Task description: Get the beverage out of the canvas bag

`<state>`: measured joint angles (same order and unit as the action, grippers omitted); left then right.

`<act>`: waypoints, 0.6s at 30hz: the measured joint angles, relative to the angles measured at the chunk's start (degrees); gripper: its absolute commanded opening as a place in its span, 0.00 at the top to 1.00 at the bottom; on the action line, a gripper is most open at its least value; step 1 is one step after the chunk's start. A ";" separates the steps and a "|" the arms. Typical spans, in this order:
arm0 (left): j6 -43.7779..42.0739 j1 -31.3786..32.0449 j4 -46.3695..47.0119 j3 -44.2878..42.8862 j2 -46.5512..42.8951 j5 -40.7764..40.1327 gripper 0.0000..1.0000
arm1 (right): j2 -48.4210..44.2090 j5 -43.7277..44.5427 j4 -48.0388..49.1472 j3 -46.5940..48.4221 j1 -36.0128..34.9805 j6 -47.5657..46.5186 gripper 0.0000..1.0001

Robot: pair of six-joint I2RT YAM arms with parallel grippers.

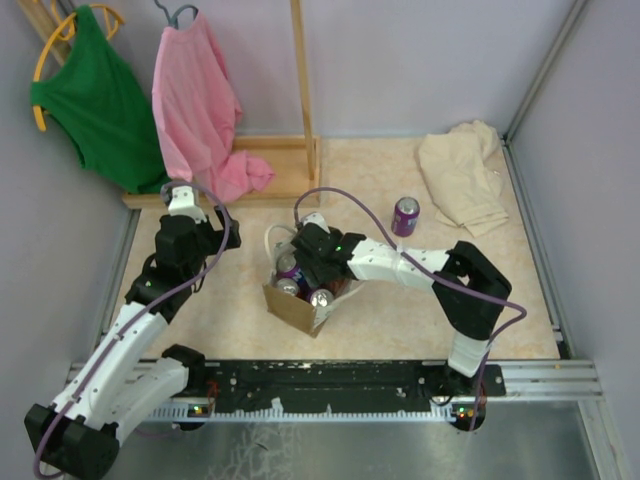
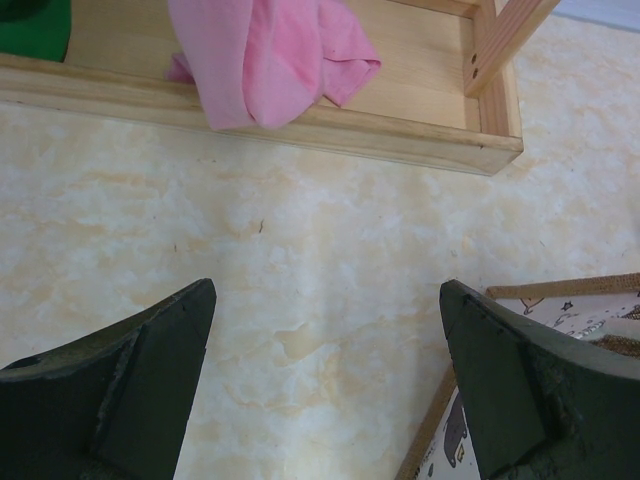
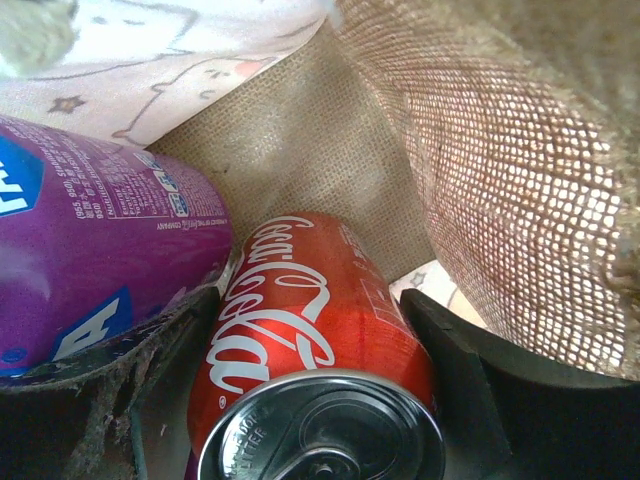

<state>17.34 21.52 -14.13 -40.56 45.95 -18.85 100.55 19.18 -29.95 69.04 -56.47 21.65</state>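
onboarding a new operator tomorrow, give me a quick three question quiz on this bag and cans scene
1. True or false: the left gripper is open and holds nothing.
2. Which can sits between the fingers of the right gripper inside the canvas bag? A) red Coca-Cola can B) green can C) blue can
3. Fill in: ___ can stands on the table outside the bag.
Key: 1 true; 2 A; 3 one, the lone purple can near the beige cloth.
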 measured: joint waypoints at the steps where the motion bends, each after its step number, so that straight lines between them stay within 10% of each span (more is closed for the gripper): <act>1: -0.02 0.00 0.00 0.00 0.00 0.00 0.00 | 0.00 0.00 0.00 0.02 0.00 0.02 0.41; 6: 0.00 0.00 0.02 0.00 0.02 0.00 0.00 | 0.00 0.00 -0.76 0.42 0.00 0.70 1.00; 18: 0.00 0.00 0.04 0.00 0.02 0.02 0.00 | -0.11 0.09 -2.08 1.29 -0.11 0.35 1.00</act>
<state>17.34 21.52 -14.09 -40.56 45.98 -18.83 100.44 19.27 -32.03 70.32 -56.58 22.00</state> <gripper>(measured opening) 0.997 0.665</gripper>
